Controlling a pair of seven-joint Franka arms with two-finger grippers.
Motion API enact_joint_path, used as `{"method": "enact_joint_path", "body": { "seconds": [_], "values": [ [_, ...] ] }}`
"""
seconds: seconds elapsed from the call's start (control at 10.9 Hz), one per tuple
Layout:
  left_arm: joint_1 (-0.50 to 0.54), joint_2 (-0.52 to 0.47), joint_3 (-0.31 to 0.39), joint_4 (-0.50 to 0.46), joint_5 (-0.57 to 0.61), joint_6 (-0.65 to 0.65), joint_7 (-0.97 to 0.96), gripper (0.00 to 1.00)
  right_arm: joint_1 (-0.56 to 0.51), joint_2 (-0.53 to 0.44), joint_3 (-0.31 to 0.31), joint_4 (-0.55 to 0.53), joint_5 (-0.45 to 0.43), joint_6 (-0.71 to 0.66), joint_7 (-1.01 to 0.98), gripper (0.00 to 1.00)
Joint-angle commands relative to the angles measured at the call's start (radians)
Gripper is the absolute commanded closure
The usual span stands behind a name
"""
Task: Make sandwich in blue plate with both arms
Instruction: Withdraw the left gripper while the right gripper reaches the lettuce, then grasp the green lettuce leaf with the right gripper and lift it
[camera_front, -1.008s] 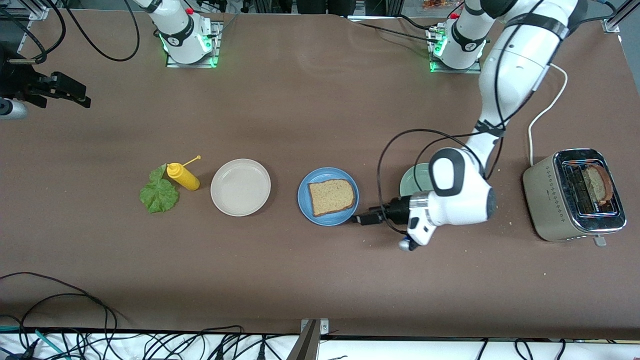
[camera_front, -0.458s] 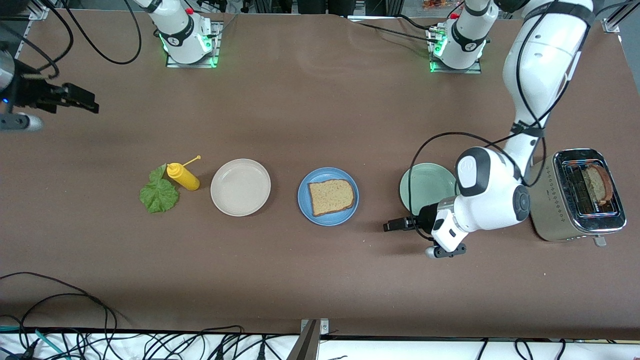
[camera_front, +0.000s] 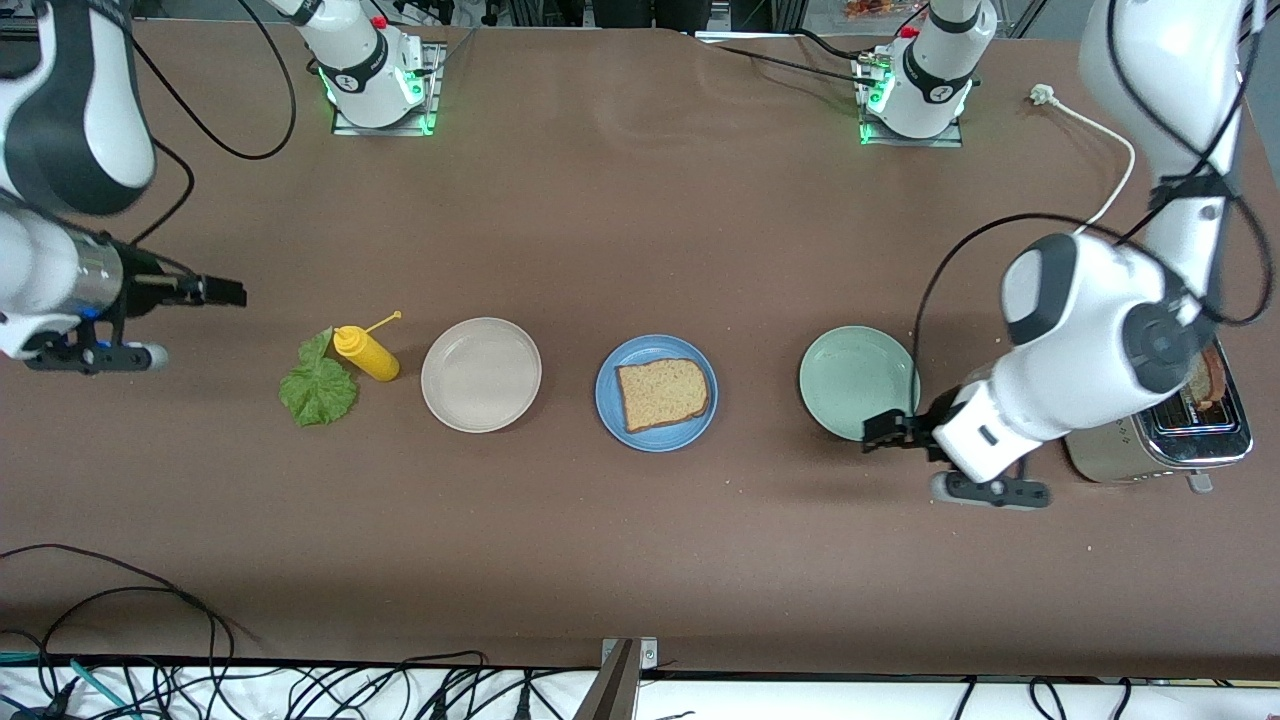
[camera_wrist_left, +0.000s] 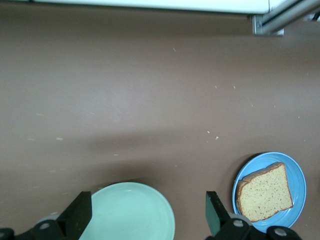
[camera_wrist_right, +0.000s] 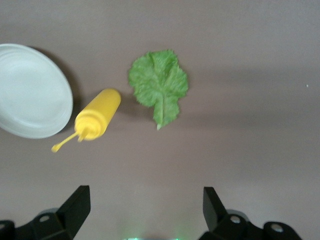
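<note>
Lettuce (camera_front: 318, 386) lies near the mustard bottle (camera_front: 367, 353); the spread, empty right tool (camera_front: 228, 292) could topple it. Left tool (camera_front: 880, 428), also spread, hovers beside the green plate (camera_front: 857, 382).

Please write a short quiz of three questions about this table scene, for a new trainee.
1. True or false: a bread slice lies on the blue plate.
2. What lies beside the lettuce leaf? A) yellow squeeze bottle B) a knife C) a cup
3. Fill in: the left gripper, fingers open, is over the rim of the pale ____ plate, while the right gripper holds nothing.

Key: 1 true; 2 A; 3 green.
</note>
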Motion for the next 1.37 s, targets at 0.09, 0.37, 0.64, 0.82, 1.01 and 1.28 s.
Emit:
{"method": "enact_joint_path", "body": {
  "seconds": [0.09, 0.37, 0.64, 0.82, 1.01, 1.28],
  "values": [
    [0.12, -0.116, -0.007, 0.036, 0.034, -0.193, 0.016, 0.0, -0.015, 0.065, 0.003, -0.145, -0.02, 0.271, -0.012, 0.0],
    [0.154, -0.198, 0.027, 0.034, 0.061, -0.331, 0.016, 0.0, -0.013, 0.096, 0.003, -0.33, -0.023, 0.538, -0.014, 0.0],
    [0.177, -0.238, 0.03, 0.034, 0.117, -0.362, 0.016, 0.0, -0.015, 0.169, -0.003, -0.446, -0.036, 0.793, -0.014, 0.0],
    [0.198, -0.249, 0.03, 0.032, 0.117, -0.381, 0.016, 0.0, -0.015, 0.212, -0.003, -0.448, -0.036, 0.829, -0.014, 0.0],
    [0.218, -0.264, 0.033, 0.032, 0.118, -0.424, 0.016, 0.0, -0.016, 0.249, -0.003, -0.442, -0.036, 0.85, -0.014, 0.15],
    [0.255, -0.285, 0.044, 0.032, 0.127, -0.481, 0.016, 0.0, -0.021, 0.257, -0.003, -0.437, -0.035, 0.847, -0.018, 0.78]
  ]
}}
